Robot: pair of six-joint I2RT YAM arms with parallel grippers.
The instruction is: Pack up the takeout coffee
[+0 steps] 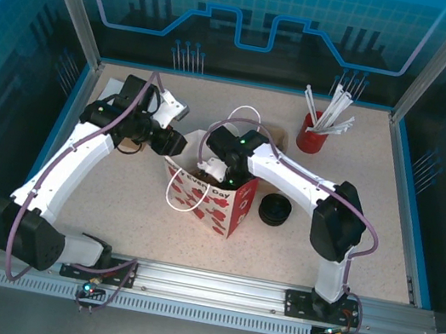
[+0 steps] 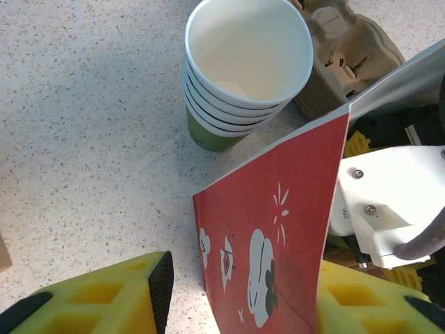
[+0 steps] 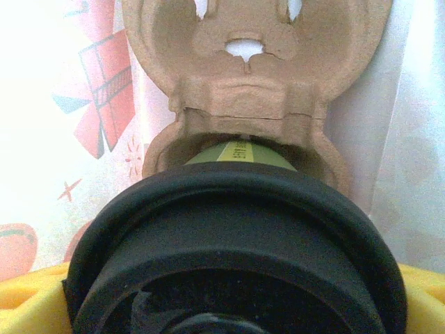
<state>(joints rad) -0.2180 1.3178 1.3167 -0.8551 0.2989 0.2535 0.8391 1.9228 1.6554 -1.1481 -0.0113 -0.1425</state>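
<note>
Takeout coffee [image 3: 236, 229] sits between the right jaws, in cardboard carrier [image 3: 243, 90].

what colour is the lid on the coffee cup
Black; the lid shows best in the right wrist view.

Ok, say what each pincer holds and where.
Right pincer brackets the coffee cup at its black lid; grip cannot be told. Left pincer straddles the red bag at its wall, unclamped.
</note>
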